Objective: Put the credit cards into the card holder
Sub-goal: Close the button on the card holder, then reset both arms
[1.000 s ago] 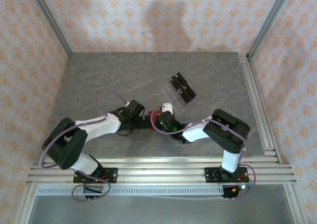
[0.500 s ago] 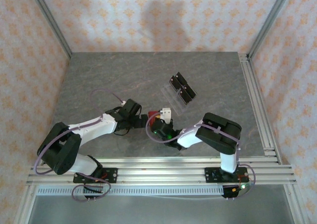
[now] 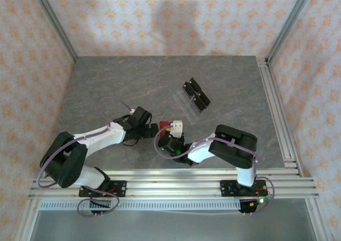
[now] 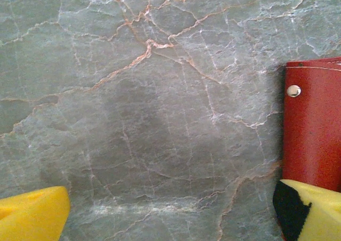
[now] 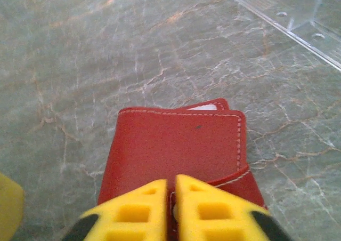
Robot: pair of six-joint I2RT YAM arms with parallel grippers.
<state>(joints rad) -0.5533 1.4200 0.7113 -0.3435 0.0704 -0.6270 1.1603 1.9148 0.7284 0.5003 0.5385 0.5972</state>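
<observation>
Right wrist view has the right gripper [image 5: 171,198] at the near edge of the card holder [image 5: 178,142], its two yellow pads slightly apart and opening. The card holder lies folded on the table [image 3: 106,86], toward the middle of its near side, between the two arms. From the left wrist, the left gripper [image 4: 170,214] stands wide open just left of the holder. One of its fingers [image 4: 311,211] touches or overlaps the red edge below the snap stud [image 4: 293,90]; which of the two, I cannot tell. I judge the step in hand to be fastening the holder shut and letting it go, since no card is being carried. The next move calls for both arms to draw back and leave the holder closed on the table. A pale sliver [image 5: 205,107] peeps from the holder's far edge; whether this is a credit card or inner lining is unclear. The fold hides the pockets, and the clear stand [image 5: 287,17], far and to the right, is cut off by the frame.
</observation>
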